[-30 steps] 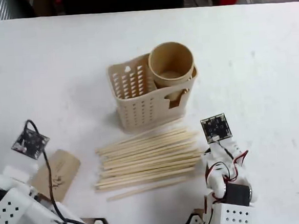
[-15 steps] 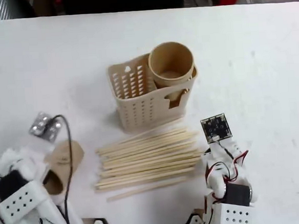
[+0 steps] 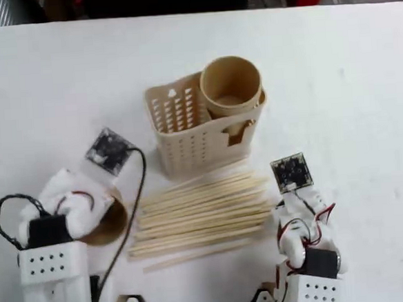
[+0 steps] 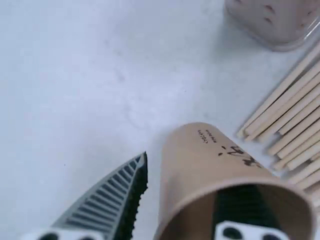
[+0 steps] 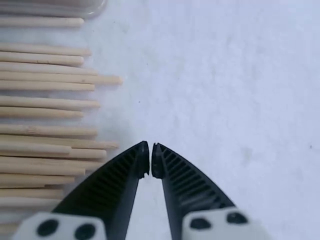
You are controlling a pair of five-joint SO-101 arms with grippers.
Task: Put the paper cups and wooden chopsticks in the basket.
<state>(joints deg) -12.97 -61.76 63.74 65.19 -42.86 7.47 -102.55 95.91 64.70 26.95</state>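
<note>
The left hand (image 4: 187, 187) is open astride the wall of a paper cup (image 4: 210, 160): one ribbed finger (image 4: 117, 200) is outside it and the other (image 4: 240, 207) is inside the mouth. In the high view this cup (image 3: 112, 223) sits at about 8 o'clock from the basket (image 3: 190, 141), lying over with its mouth towards the arm. It still rests on the desk (image 3: 348, 78). The right hand (image 5: 150, 160) is closed on nothing, its tips low over the desk at about 4 o'clock from the basket, just beside the near ends of the chopsticks (image 5: 47, 105). The chopsticks (image 3: 199, 213) lie in a loose row at 6 o'clock from the basket, between the two arms. Another cup (image 3: 230, 87) already stands upright in the basket's 3 o'clock side.

The step in hand looks like gripping the cup to carry it to the basket. To do it well, keep the pinch light, since a paper wall is likely to buckle under a hard squeeze. Raise the cup high enough to pass over the chopsticks without scattering them. Travel towards 2 o'clock and turn the cup base-down on the way. Then lower it either into the standing cup or into the free space at the basket's 9 o'clock side, and let go only once it is seated, so the light basket is not nudged.
</note>
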